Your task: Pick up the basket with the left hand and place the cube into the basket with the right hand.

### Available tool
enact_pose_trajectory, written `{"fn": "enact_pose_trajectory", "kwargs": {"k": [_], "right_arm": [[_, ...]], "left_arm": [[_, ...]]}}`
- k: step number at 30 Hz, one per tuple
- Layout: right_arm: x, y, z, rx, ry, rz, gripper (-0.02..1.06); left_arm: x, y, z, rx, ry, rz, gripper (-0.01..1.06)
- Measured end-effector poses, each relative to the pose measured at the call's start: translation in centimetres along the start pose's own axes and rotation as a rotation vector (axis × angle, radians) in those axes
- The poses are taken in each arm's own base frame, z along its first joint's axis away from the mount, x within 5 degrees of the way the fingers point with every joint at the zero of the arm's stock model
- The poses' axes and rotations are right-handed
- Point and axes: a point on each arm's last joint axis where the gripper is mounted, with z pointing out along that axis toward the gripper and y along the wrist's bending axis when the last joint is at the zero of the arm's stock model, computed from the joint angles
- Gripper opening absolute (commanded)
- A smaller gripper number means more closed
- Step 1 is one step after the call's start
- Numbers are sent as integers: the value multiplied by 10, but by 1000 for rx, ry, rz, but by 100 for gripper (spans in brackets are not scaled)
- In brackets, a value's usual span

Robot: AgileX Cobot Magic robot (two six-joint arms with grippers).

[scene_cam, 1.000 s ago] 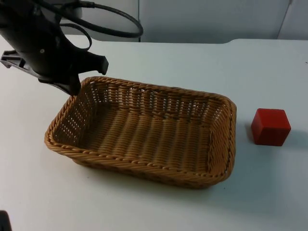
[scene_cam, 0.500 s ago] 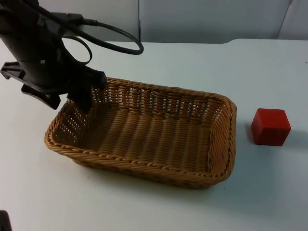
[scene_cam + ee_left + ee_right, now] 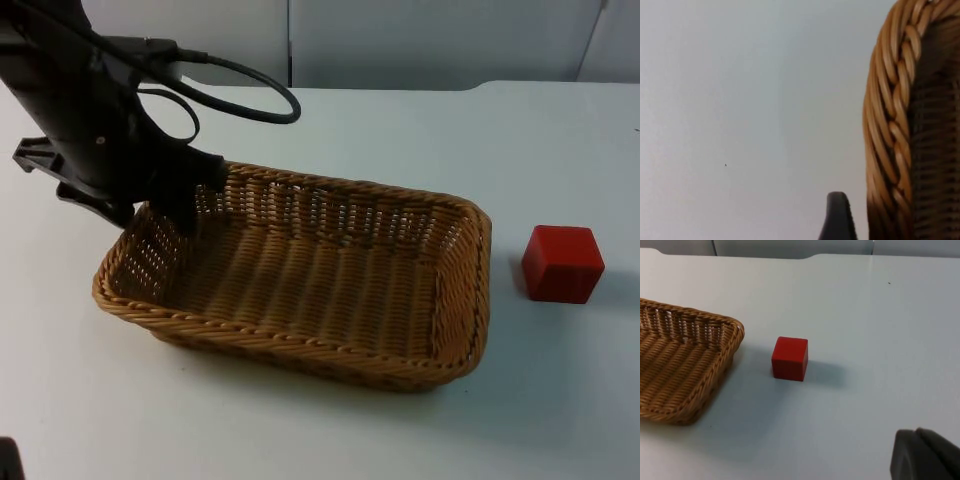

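Note:
The wicker basket (image 3: 300, 285) rests on the white table, left of centre in the top view. My left gripper (image 3: 150, 212) is open at its far left corner, one finger inside the wall and one outside, straddling the rim. The left wrist view has the braided rim (image 3: 890, 125) close beside one black fingertip (image 3: 837, 217). The red cube (image 3: 562, 262) stands on the table to the right of the basket, a short gap away. In the right wrist view the cube (image 3: 790, 358) lies ahead beside the basket's end (image 3: 685, 365). My right gripper (image 3: 924, 454) waits shut, well back from the cube.
The white table (image 3: 400, 130) runs back to the grey partition wall (image 3: 440, 40). The left arm's black cable (image 3: 250, 95) loops above the table behind the basket.
My left gripper has opened and come down over the basket's far left rim, one finger now inside. Basket and cube have stayed put.

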Motion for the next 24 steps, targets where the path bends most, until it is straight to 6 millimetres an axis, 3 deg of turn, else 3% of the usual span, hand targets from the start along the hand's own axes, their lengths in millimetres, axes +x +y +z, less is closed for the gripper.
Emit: {"fn": "enact_pose_trajectory", "kwargs": {"k": [12, 13, 14, 15, 16, 24], "right_arm": [[0, 0, 0, 0, 0, 0, 0], [0, 0, 0, 0, 0, 0, 0], [0, 0, 0, 0, 0, 0, 0], [0, 0, 0, 0, 0, 0, 0], [0, 0, 0, 0, 0, 0, 0], [0, 0, 0, 0, 0, 0, 0]], "left_arm": [[8, 2, 20, -6, 64, -4, 55], [8, 2, 21, -6, 66, -4, 49], [8, 2, 21, -6, 66, -4, 36], [8, 2, 21, -6, 66, -2, 9], [8, 2, 21, -6, 66, -2, 0], [7, -1, 20, 26, 63, -11, 0]]}}
